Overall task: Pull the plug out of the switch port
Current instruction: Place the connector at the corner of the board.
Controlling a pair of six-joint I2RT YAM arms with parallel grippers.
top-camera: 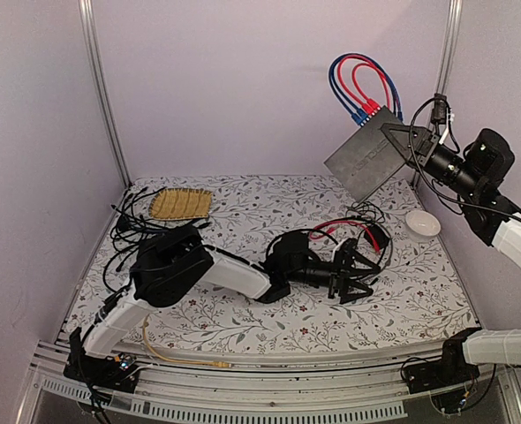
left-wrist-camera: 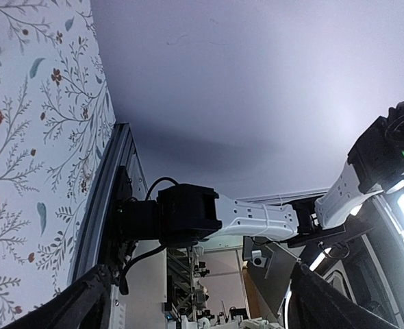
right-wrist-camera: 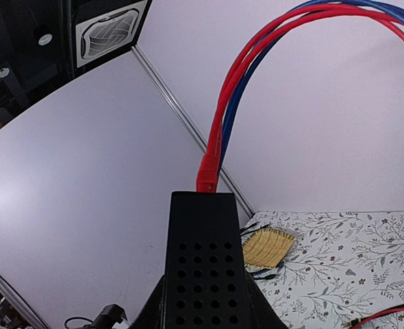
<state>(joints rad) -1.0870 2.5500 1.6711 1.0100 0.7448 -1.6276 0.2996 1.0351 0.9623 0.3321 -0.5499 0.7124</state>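
Right gripper [top-camera: 402, 139] is clamped on one short side of the switch box [top-camera: 366, 159]. It holds the box up in the air at the far right, tilted, well above the worktop [top-camera: 243, 318].

The ports run along the box's upper far edge. The switch port [top-camera: 369, 113] sits in that row, which is filled with red and blue plugs set close together. Their looped cables [top-camera: 358, 75] arch up and back. In the right wrist view, one red plug [right-wrist-camera: 207, 179] is seated at the far edge of the box.

Left gripper [top-camera: 356, 284] has its jaws spread wide with nothing between them. It is low over the worktop near centre, well apart from the box. Loose leads [top-camera: 366, 231], red and black, lie just beside it.

Plug not yet pulled.

Risks from here:
- The box is held by one short side only, so an off-axis pull could twist it in the grip or drag it free.
- The plugs are crowded, so wide jaws may close on a neighbour.
- Gripping the cable instead of the plug body would strain the cable without freeing the plug (latch tab not visible here).
- The left arm could snag the loose leads as it rises.
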